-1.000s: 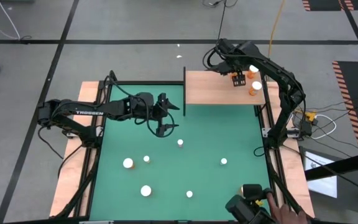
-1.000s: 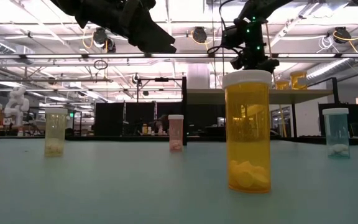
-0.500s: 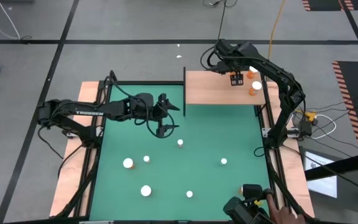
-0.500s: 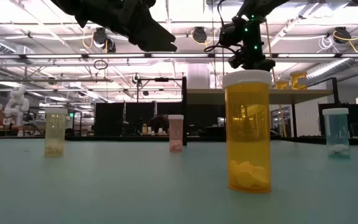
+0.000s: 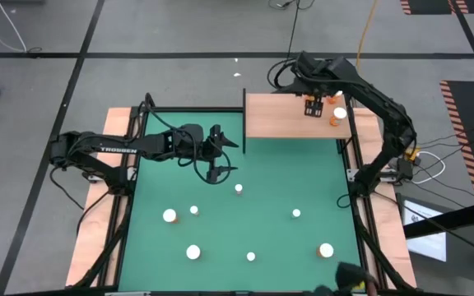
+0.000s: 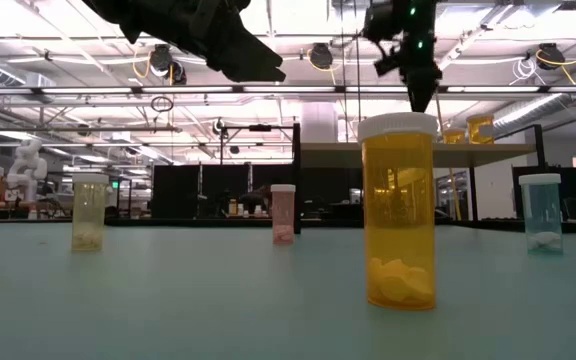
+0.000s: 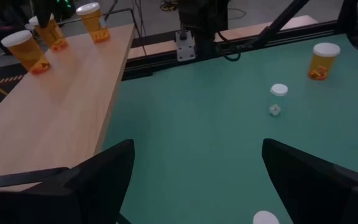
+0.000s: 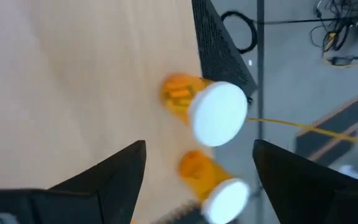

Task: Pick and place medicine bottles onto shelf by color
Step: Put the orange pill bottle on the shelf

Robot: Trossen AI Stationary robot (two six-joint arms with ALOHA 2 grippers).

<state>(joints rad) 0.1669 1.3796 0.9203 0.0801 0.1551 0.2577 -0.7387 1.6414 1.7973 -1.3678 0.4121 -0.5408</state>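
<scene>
White "TROSSEN" lettering, left arm, green mat

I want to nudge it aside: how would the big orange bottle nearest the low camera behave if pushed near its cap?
The orange bottle stands tall on a narrow base, so a high push would probably tip it. Only a few pills sit at its bottom, so it is likely light. Being round, it would probably roll once down on the green mat.

Ceiling lights are glowing over a dim workshop, while black tape lines are crossing the grey floor.
</scene>
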